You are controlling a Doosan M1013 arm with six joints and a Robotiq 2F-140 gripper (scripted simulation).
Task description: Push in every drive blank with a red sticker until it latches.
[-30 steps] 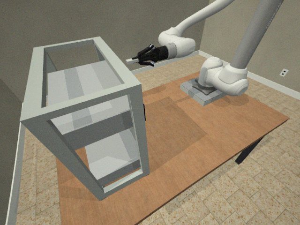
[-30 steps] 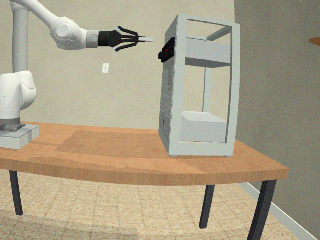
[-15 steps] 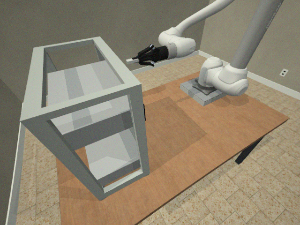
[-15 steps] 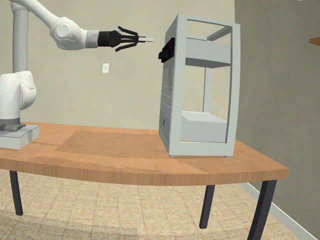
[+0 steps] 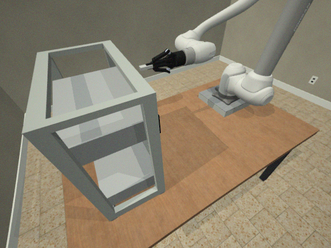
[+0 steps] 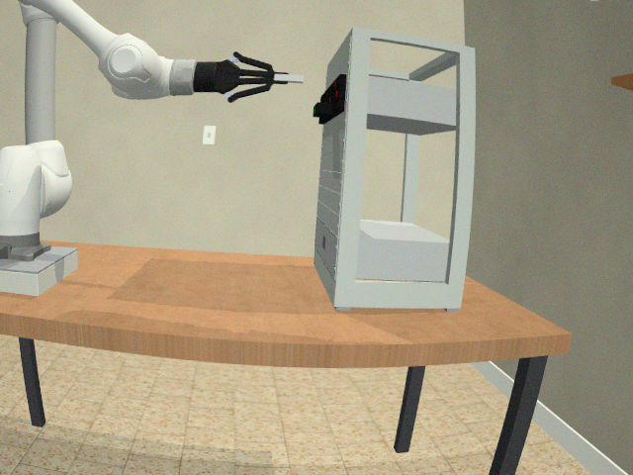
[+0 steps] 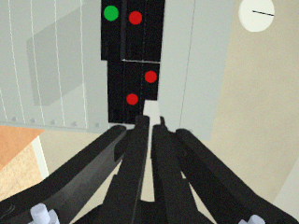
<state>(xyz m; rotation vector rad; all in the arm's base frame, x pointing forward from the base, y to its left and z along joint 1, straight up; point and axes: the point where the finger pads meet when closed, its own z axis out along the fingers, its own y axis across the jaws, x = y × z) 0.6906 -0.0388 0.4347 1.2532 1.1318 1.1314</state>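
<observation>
1. While you line up, note that the gripper (image 6: 289, 78) is clenched on a thin white bar and hangs level, short of the rack (image 6: 352, 168), not touching it.
2. Look for the black drive blanks (image 6: 329, 99) at the top of the rack's front face, straight ahead of the fingertips along the gripper's long axis.
3. From the wrist, three red stickers (image 7: 135, 18) and one green sticker (image 7: 111, 13) show.
4. Push gently along that axis; this high, a hard shove could tip the loose rack.

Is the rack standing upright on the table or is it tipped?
Upright. In the exterior view the rack stands flat on the table, its bottom edge level with the top and its posts vertical. The hand hangs apart from it.
</observation>
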